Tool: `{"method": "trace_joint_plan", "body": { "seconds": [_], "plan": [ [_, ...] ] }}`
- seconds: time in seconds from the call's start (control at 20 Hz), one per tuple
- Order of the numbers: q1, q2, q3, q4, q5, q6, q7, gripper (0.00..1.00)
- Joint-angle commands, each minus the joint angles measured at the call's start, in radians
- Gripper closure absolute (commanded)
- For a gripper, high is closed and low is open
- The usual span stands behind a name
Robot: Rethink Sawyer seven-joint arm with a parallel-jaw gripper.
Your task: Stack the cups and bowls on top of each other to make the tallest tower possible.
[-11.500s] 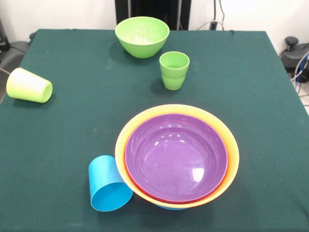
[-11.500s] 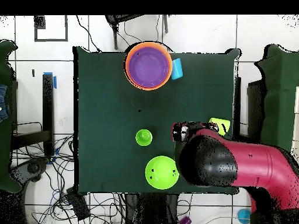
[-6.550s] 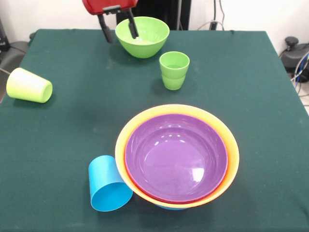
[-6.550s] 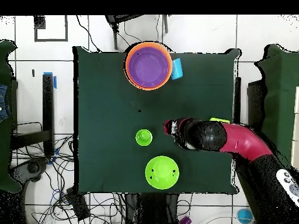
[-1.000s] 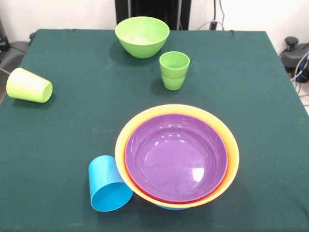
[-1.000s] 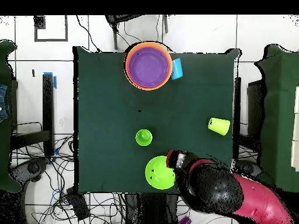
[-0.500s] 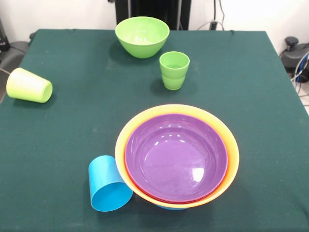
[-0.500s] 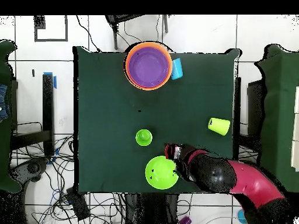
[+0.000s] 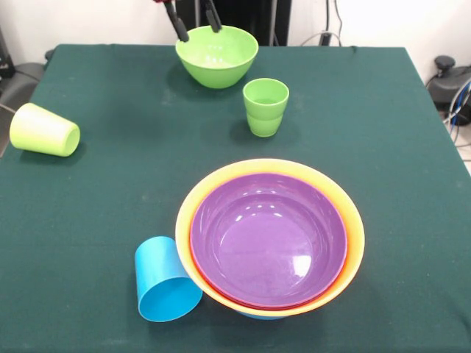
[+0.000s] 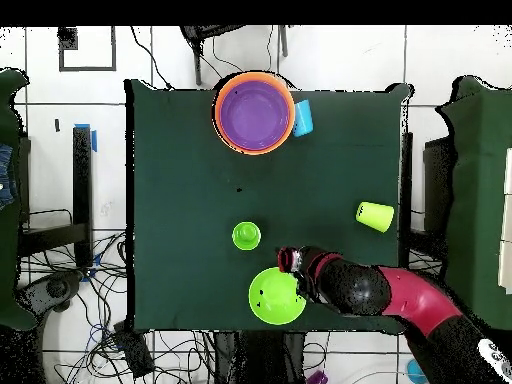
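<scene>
On dark green table (image 9: 110, 206): tower (image 9: 269, 239), green bowl (image 9: 216, 55); tool (image 9: 194, 22) above bowl, fingers apart.

On the table (image 9: 383, 110) the tower (image 9: 270, 239) sits nearest the front with a tipped cup (image 9: 165, 279) touching its left side, an upright cup (image 9: 265, 107) behind it, a lone bowl (image 9: 216, 55) behind that cup — the gripper (image 9: 194, 18) above its left rim — and another tipped cup (image 9: 43, 130) far left.
</scene>
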Motion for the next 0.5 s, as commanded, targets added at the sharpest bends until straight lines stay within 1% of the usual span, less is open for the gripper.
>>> {"method": "trace_joint_plan", "body": {
  "seconds": [0.05, 0.1, 0.2, 0.35, 0.5],
  "plan": [
    [0.001, 0.139, 0.014, -0.074, -0.053, 0.042, -0.072, 0.00],
    [-0.018, 0.155, 0.043, -0.063, -0.035, 0.052, -0.081, 0.00],
    [-0.042, 0.188, 0.076, -0.058, -0.014, 0.060, -0.088, 0.00],
    [-0.062, 0.244, 0.092, -0.076, -0.002, 0.086, -0.099, 0.00],
    [-0.082, 0.304, 0.095, -0.110, -0.005, 0.139, -0.137, 0.00]
  ]
}}
